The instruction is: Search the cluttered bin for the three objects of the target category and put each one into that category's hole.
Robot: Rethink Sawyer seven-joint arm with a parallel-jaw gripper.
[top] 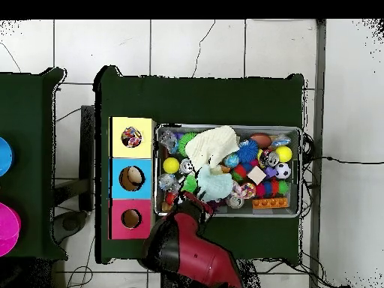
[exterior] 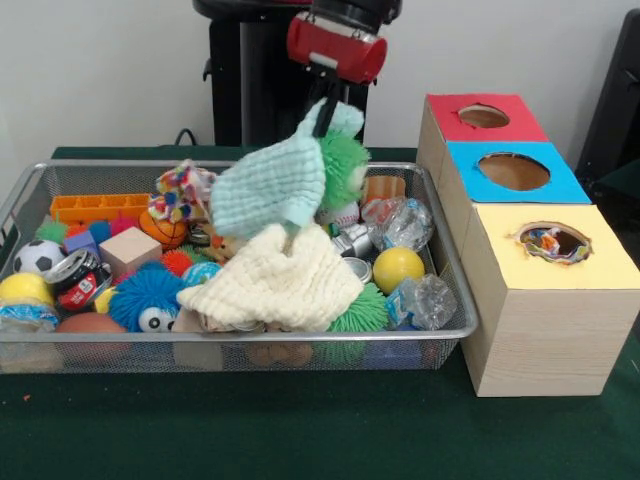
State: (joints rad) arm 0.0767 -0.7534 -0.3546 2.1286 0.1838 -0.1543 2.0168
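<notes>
My gripper (exterior: pixel 325 112) hangs over the back middle of the wire mesh bin (exterior: pixel 468 322) and is shut on the plain mint-green towel (exterior: pixel 275 185), which dangles above the clutter. In the overhead view the gripper (top: pixel 201 200) holds that towel (top: pixel 216 184) near the bin's (top: pixel 301 172) robot-side edge. One spotted white cloth (exterior: pixel 181 190) lies at the bin's back left, well left of the gripper. The yellow-topped box's hole (exterior: pixel 553 242) shows spotted cloth inside; it also shows in the overhead view (top: pixel 132 136).
A cream waffle towel (exterior: pixel 280 280) covers the bin's front middle. Balls, spiky toys, cans, blocks and crumpled plastic fill the rest. The blue-topped box (exterior: pixel 512 172) and red-topped box (exterior: pixel 484 117) stand behind the yellow one, right of the bin.
</notes>
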